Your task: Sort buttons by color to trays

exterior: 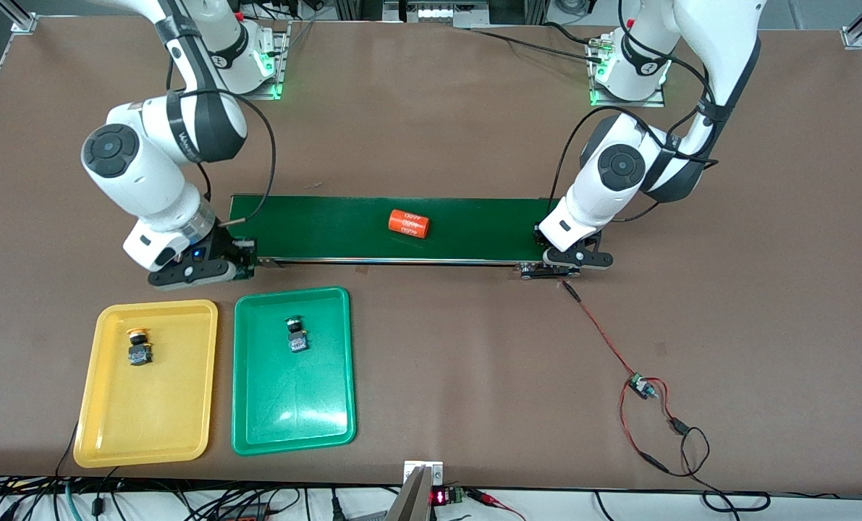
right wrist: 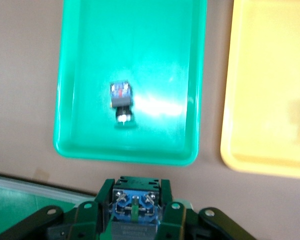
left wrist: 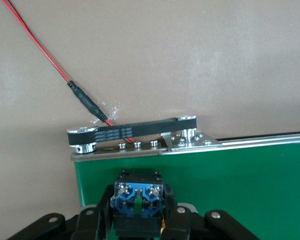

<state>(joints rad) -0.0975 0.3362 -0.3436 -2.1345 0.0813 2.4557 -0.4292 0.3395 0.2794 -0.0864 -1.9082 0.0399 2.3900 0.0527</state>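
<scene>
Buttons: my left gripper (left wrist: 138,227) clenches one (left wrist: 138,200) over the belt's (exterior: 402,228) three o'clock end, my right gripper (right wrist: 136,225) another (right wrist: 135,202) over its nine o'clock end. An orange cylinder (exterior: 409,223) lies mid-belt. At about eight o'clock, the yellow tray (exterior: 112,434) holds a yellow-capped button (exterior: 139,349), the green tray (exterior: 315,420) a button (exterior: 297,336).

1. We cannot tell the cap colours of the button (left wrist: 138,200) in the left gripper (left wrist: 138,225) or the button (right wrist: 135,205) in the right gripper (right wrist: 135,227).
2. The yellow tray (right wrist: 270,100) is cut off at the right wrist view's edge.
</scene>
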